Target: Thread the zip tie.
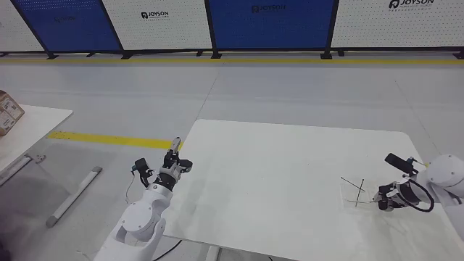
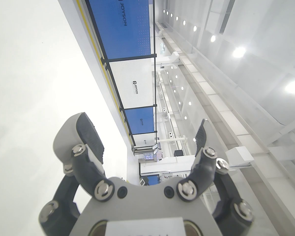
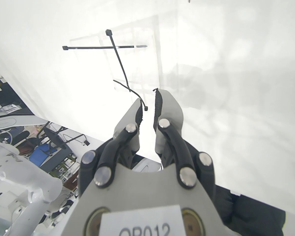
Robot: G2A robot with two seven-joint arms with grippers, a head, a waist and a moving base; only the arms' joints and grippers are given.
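- The left gripper [image 2: 146,133] is spread wide and holds nothing, beside the worktop [image 1: 290,181] edge.
- The right gripper [image 3: 148,101] is parted narrowly around a zip tie [image 3: 145,109] head, near two crossed zip ties [image 3: 115,47].

Left arm [image 1: 143,221], right arm [image 1: 446,174]: glossy white shells, black cable [image 1: 426,197] looped at wrist. Left gripper [image 2: 145,124], right gripper [image 3: 148,98]: grey plate [image 2: 142,205], black linkages [image 2: 86,170], silver screws [image 2: 103,190], black ribbed pads [image 2: 91,136], white label [image 2: 145,227].

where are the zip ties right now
In the top view the zip ties lie crossed on the table near its right edge, just beside the right gripper.
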